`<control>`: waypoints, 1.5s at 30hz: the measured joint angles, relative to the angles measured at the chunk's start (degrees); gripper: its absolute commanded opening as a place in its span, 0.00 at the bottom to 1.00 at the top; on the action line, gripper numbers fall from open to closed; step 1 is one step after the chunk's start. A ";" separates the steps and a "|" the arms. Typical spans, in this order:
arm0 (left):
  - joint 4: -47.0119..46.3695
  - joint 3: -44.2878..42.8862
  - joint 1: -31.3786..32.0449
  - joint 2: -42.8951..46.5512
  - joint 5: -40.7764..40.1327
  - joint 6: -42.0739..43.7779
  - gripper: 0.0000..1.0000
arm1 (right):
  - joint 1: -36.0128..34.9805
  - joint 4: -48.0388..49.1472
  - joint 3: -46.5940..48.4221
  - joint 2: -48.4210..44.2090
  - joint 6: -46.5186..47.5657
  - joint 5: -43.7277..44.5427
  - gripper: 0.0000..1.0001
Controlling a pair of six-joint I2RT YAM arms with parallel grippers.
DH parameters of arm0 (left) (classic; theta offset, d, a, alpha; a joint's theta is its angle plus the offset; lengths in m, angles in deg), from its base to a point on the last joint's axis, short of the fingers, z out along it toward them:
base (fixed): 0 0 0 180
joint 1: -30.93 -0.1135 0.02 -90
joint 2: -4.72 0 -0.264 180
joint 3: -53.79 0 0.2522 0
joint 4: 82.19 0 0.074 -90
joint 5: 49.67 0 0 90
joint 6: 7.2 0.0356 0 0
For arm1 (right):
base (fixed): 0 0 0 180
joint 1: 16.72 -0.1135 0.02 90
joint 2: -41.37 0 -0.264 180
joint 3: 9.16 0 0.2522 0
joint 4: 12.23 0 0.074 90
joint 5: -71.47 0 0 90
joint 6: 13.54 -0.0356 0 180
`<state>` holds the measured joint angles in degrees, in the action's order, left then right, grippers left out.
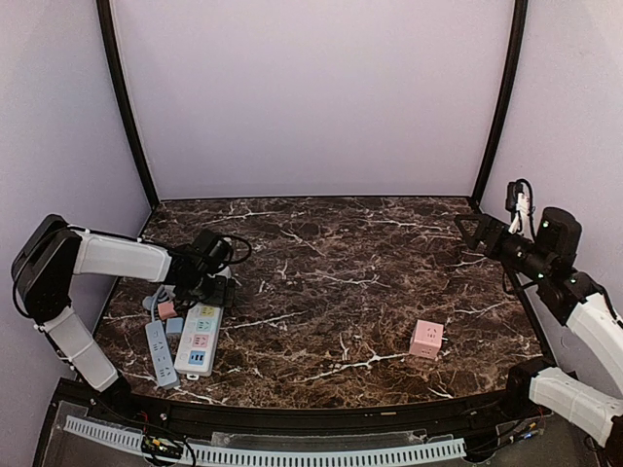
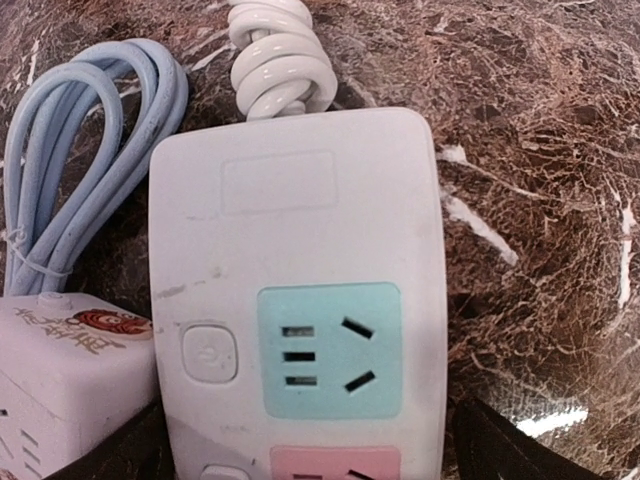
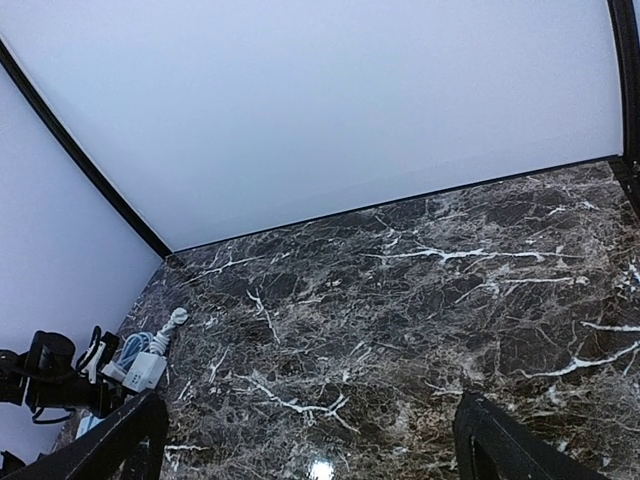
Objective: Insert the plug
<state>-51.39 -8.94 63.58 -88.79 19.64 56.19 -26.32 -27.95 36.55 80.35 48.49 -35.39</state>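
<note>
Marble table (image 1: 341, 253) between pale lilac walls (image 1: 311, 97)

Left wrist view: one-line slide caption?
Open left gripper above white plastic power strip, teal socket in view, coiled white cable and bundled light-blue cable beyond, dark marble table.

Inside a lab's robot test booth: blank lavender walls (image 1: 311, 97), black frame poles (image 1: 125, 97), a dark marbled surface (image 1: 341, 292).

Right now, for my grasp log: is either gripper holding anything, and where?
Nothing held: left gripper open above the white power strip, right gripper open in air.
</note>
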 measured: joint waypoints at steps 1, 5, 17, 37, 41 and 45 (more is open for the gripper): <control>-0.02 -0.15 0.00 -0.42 0.09 0.11 0.90 | 0.00 -0.09 0.15 0.00 0.02 0.02 0.99; -0.31 -0.39 -0.07 -1.31 0.87 0.48 0.85 | 0.00 -0.85 0.35 -0.02 0.00 0.04 0.99; -3.34 -1.60 1.77 -2.27 5.42 2.19 0.82 | 0.00 -2.27 0.74 -0.66 -0.33 0.13 0.99; -6.03 -18.73 15.98 -16.59 8.24 4.28 0.80 | -4.09 -12.81 2.25 4.68 -4.33 2.95 0.99; -6.40 -23.85 18.23 -20.50 8.90 6.58 0.85 | -8.39 -16.98 2.93 5.73 -4.74 5.75 0.99; -8.20 -25.99 18.97 -22.45 11.13 8.61 0.94 | -12.04 -21.29 4.44 7.85 -5.03 7.96 0.99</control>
<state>-59.58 -34.93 82.55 -111.24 30.77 64.80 -38.37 -49.24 40.98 88.19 43.46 -27.44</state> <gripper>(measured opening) 0.883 0.986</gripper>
